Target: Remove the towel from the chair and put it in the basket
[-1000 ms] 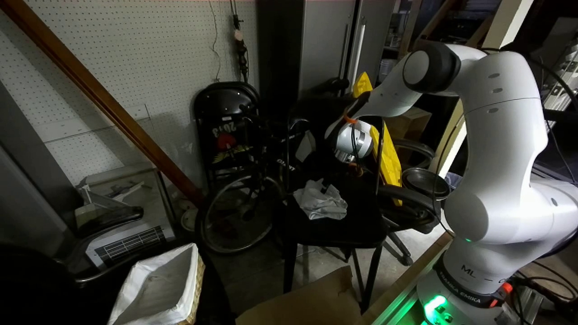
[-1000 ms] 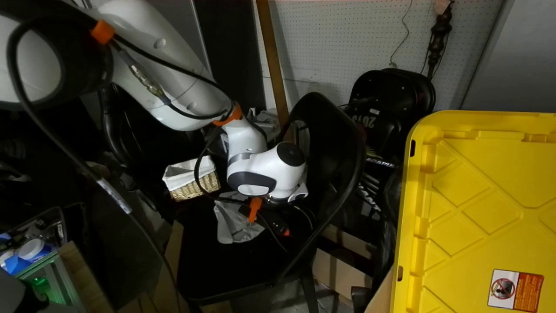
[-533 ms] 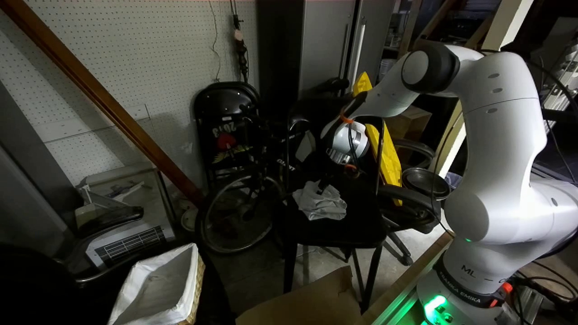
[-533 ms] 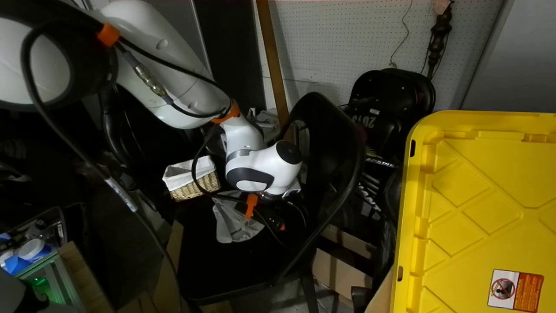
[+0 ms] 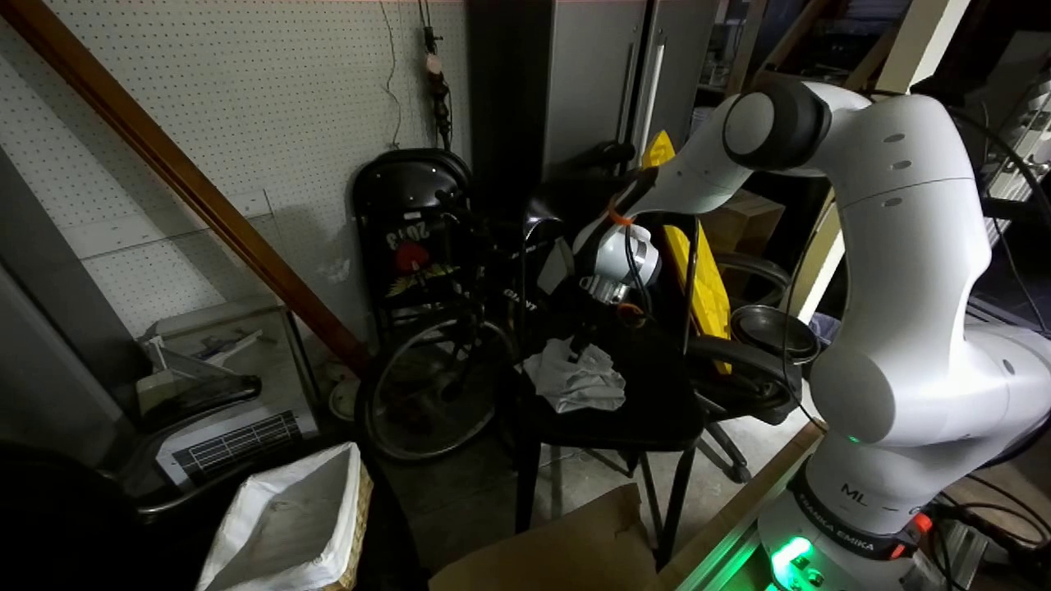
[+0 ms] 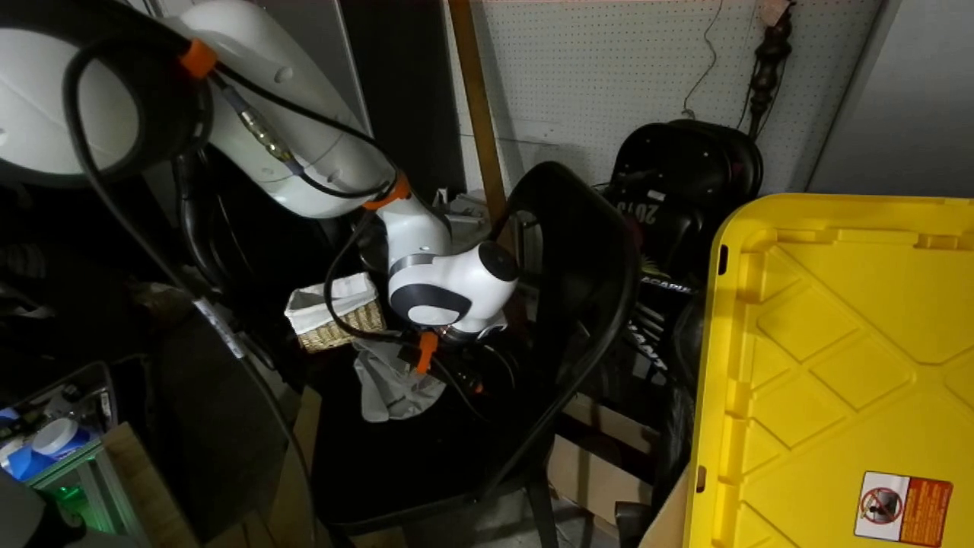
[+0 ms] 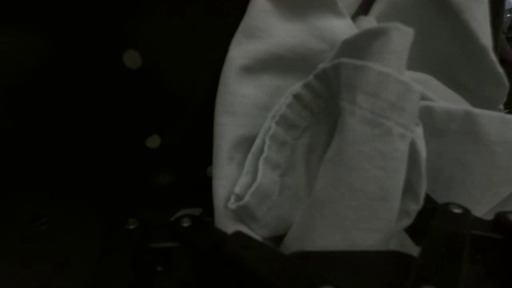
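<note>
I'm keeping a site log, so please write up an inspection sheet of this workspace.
Surface: black chair, a crumpled pale cloth towel on its seat.
Job's things: towel not yet in the white-lined wicker basket.
Clutter: brown cardboard piece near the chair.
Gripper: black jaws at the towel's folds; too dark to tell whether shut.
Cables: black cables loop off the white robot arm; one crosses before the basket in an exterior view.
Surroundings: perforated white wall, brown wooden beam, ribbed yellow plastic panel.
</note>
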Robot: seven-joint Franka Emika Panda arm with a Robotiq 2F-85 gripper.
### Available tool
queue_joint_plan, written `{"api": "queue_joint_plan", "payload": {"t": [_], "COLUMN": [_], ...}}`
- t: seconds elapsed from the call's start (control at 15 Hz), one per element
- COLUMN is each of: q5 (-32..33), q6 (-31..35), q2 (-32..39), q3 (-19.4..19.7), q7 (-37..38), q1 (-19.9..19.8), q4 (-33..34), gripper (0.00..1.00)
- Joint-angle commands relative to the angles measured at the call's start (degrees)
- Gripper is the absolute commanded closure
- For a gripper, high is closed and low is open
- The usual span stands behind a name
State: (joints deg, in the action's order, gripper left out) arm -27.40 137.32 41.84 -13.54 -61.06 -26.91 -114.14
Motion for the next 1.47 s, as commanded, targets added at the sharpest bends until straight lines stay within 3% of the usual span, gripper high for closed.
{"api": "queue_joint_plan", "payload": {"t": [0.0,0.6,1.13,1.4], "q5": [-0.5,-1.3,-6.9,-10.6], "q6": [-1.2,-1.5,-0.8,-2.0], "q2": [0.8,-3.7,-15.2,-22.9], "q3": [1.5,2.1,0.7,0.7], "q7": [-0.3,3.1,4.4,4.8], "q1": [1.8,3.3,4.2,8.1], "q4": [1.0,-2.3,-9.2,-10.4], "gripper": [0.36,0.99,0.97,0.97]}}
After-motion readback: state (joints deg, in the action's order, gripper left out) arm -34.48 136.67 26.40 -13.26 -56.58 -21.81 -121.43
